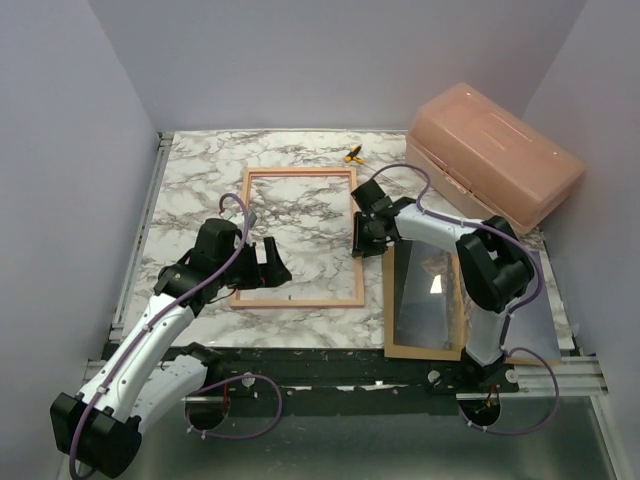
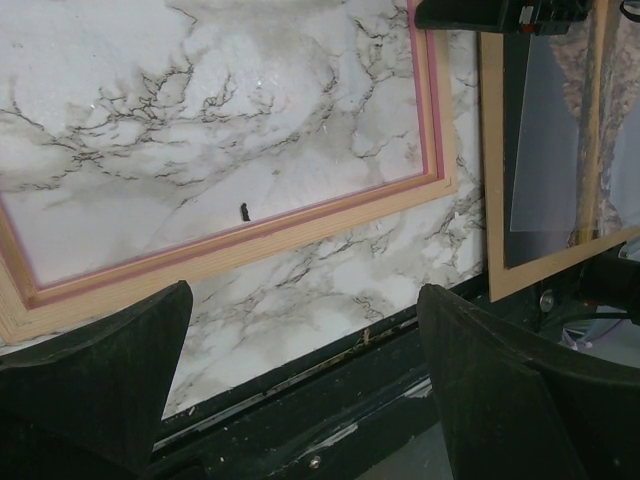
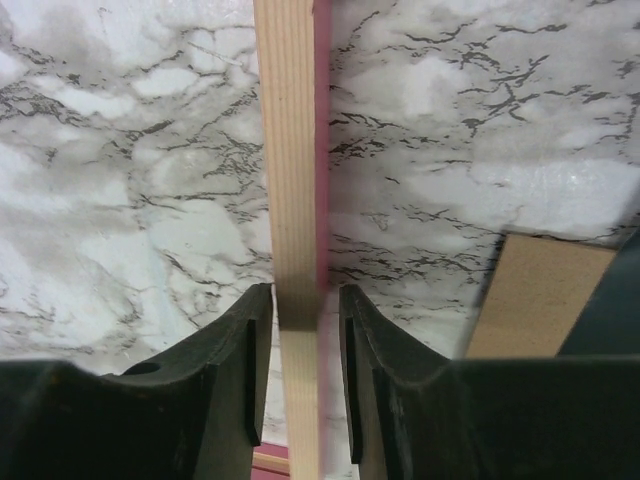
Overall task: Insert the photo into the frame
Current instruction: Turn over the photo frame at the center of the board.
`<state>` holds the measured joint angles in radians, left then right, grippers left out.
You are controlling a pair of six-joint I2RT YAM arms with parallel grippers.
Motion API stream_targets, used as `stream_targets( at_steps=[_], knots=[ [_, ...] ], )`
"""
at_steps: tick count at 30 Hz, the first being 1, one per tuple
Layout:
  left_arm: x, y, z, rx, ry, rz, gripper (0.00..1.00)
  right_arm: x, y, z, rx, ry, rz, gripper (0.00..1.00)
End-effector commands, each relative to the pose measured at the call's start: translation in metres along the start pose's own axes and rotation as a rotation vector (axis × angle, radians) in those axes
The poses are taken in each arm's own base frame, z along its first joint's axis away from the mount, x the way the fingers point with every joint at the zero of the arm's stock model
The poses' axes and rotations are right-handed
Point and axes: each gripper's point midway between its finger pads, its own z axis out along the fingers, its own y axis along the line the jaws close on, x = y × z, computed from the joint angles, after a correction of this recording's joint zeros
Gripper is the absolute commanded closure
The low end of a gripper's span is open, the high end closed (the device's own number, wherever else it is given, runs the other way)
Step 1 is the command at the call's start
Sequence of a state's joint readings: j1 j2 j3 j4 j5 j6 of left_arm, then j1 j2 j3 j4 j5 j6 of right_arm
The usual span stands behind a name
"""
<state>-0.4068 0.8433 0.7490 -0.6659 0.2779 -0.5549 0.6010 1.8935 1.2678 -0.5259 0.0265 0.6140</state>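
The frame (image 1: 300,298) lies flat in the middle of the marble table, light wood side up with a pink inner edge. Its near rail shows in the left wrist view (image 2: 250,245). My right gripper (image 1: 362,238) is opening around the frame's right rail (image 3: 292,150), one finger on each side. My left gripper (image 1: 266,264) hangs open and empty over the frame's near left corner, with wide fingers (image 2: 100,370). The photo seems to lie on the brown backing board (image 1: 420,348) under my right arm. Only a rocky brown patch (image 1: 437,264) shows, beneath glare.
A salmon plastic box (image 1: 495,155) stands at the back right. A small yellow and black object (image 1: 352,153) lies behind the frame. The backing board also shows in the left wrist view (image 2: 492,200). The table's black front rail (image 2: 330,400) runs close below my left gripper.
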Motion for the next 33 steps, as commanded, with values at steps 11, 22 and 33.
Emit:
stream_targets(
  at_steps=[11,22,33],
  knots=[
    [0.008,-0.013,-0.007,0.087,-0.001,-0.029,0.04,-0.009,0.01,-0.071,-0.118,-0.128,0.072,0.27],
    [0.018,-0.055,-0.004,0.353,0.053,-0.19,0.03,0.038,0.005,-0.129,-0.298,-0.134,0.153,0.08],
    [0.003,-0.097,-0.004,0.466,0.06,-0.218,0.03,0.067,-0.028,-0.152,-0.254,-0.164,0.154,0.01]
  ],
)
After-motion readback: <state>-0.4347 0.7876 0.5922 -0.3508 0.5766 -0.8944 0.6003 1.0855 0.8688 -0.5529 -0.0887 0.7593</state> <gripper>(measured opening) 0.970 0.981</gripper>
